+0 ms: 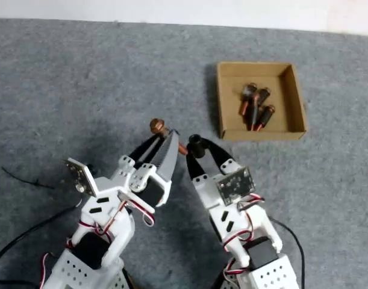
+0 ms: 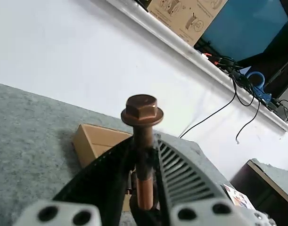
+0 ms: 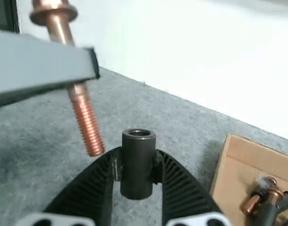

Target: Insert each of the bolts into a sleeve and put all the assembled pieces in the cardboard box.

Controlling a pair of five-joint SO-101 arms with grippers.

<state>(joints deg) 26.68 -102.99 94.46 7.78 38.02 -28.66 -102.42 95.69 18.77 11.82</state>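
jaws on the left arm [image 1: 114, 205] are clenched on a copper bolt [image 1: 158, 126], pinching its shaft partway along, so the hex head stands clear on one side and the threaded end pokes out on the other. jaws on the right arm [image 1: 232, 198] are clamped around a short black sleeve [image 3: 138, 162], with its open end showing past the fingertips. both parts are held above the grey counter [image 1: 69, 84], out in front of the two arms. the bolt's threaded tip sits just beside the sleeve's rim, outside the bore; whether they touch i cannot tell. the cardboard box [image 1: 262, 135] rests on the counter beyond the right arm, apart from the held parts. four bolt-and-sleeve pieces [image 1: 255, 107] lie bunched together inside it, roughly parallel, near the middle of its floor
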